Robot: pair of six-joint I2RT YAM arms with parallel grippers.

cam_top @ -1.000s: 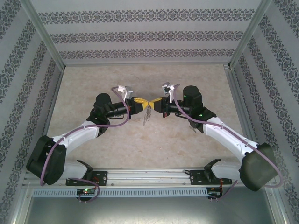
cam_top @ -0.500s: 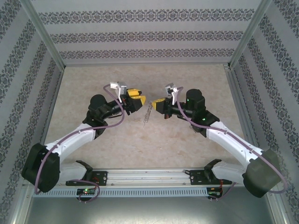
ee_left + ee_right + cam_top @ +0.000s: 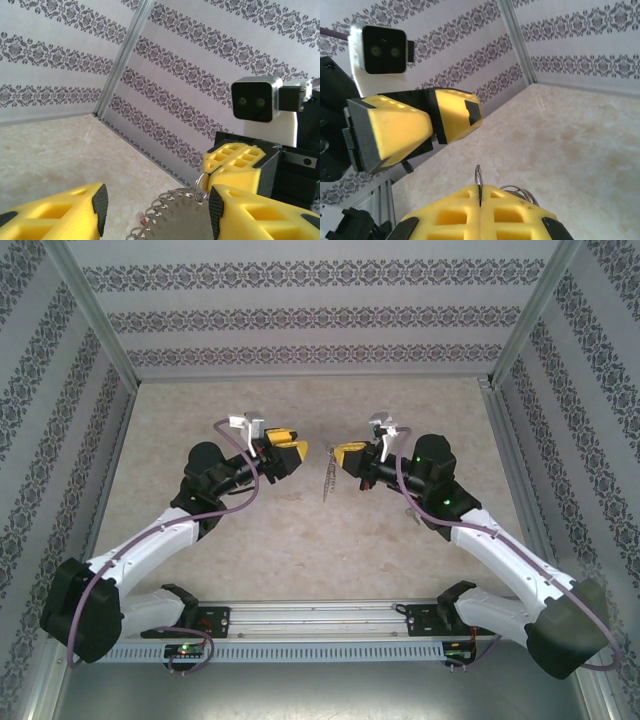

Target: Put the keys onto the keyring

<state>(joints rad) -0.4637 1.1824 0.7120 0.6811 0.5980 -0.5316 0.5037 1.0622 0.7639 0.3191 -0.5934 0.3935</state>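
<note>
the left gripper [image 3: 297, 453] now stands with its jaws apart and nothing between them. a second ago it was closed at the keyring, nose to nose with the right gripper; it has since let go and drawn back a little toward its own side. the right gripper [image 3: 340, 455] has its yellow fingers [image 3: 470, 210] pressed together on one small ring [image 3: 478, 179] at the top of the keyring [image 3: 328, 480]. the keyring hangs straight below that gripper's tips, in the gap between the two grippers and clear of the table [image 3: 300, 560]. from the left wrist, the flat grey plate with its row of rings sits just ahead of the open fingers.

my reading: the two-handed hold is over, so either a threading attempt has just ended or the left arm is freeing itself to regrip. the keys are too small to pick out, so i cannot tell whether they are on yet.

as for holders, the keyring is the one thing here meant to carry anything, and what hangs from its rings is too fine to tell.
</note>
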